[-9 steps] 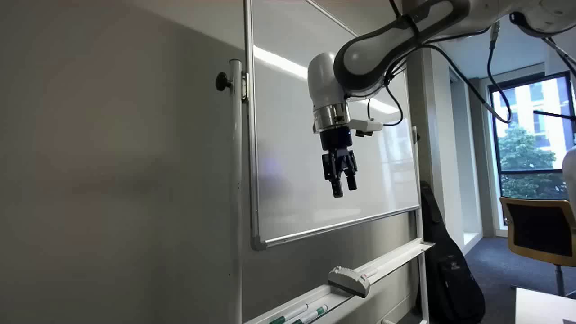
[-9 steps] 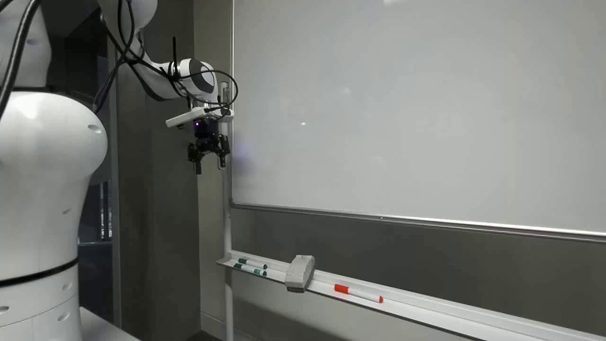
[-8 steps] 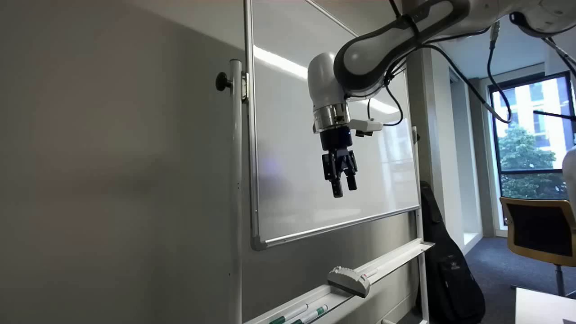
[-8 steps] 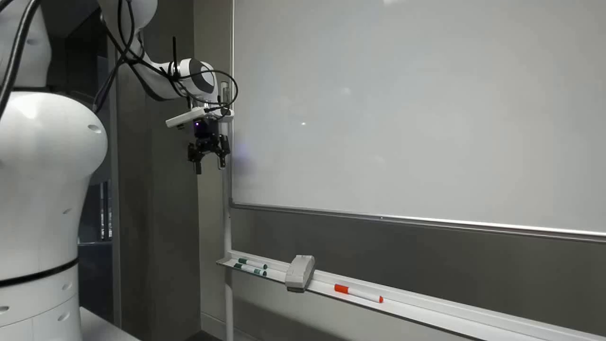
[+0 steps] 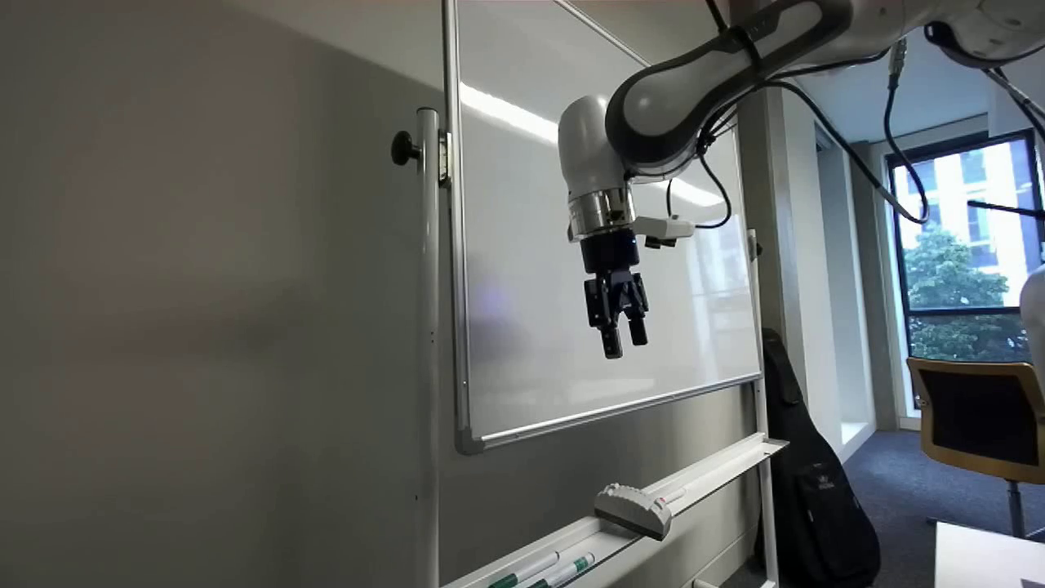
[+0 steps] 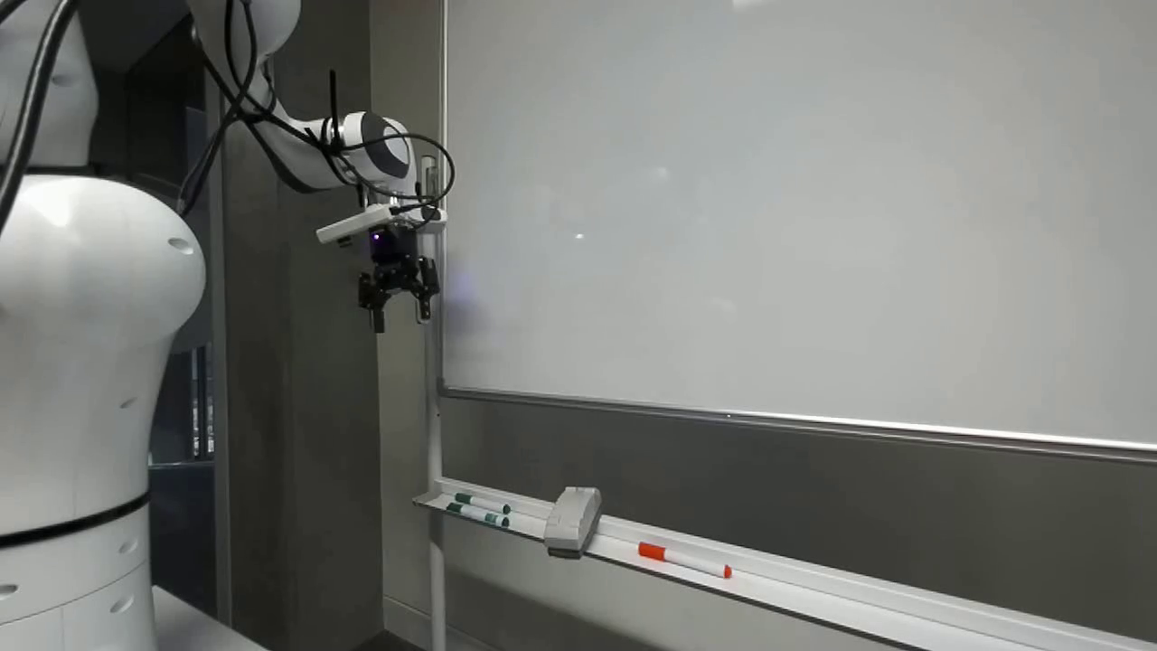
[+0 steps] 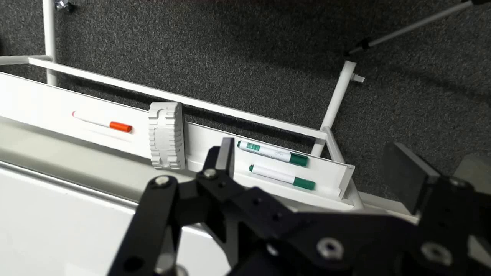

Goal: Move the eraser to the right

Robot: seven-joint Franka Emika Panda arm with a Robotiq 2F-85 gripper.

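The eraser is a whitish-grey ridged block with a darker underside. It lies crosswise on the white tray (image 6: 813, 597) under the whiteboard, in both exterior views (image 5: 633, 509) (image 6: 572, 522). My gripper hangs pointing down, high above the tray, in both exterior views (image 5: 625, 346) (image 6: 401, 322). Its fingers are apart with nothing between them. In the wrist view my gripper (image 7: 311, 143) shows wide open, and the eraser (image 7: 165, 136) lies to the left of the left finger, fully visible and untouched.
Two green-capped markers (image 7: 272, 153) (image 7: 282, 177) lie near one tray end. An orange-capped marker (image 7: 101, 122) lies on the eraser's other side. The whiteboard (image 6: 795, 217) stands above the tray, with its lower frame (image 6: 728, 416) overhead. A frame post (image 5: 428, 343) stands beside the board.
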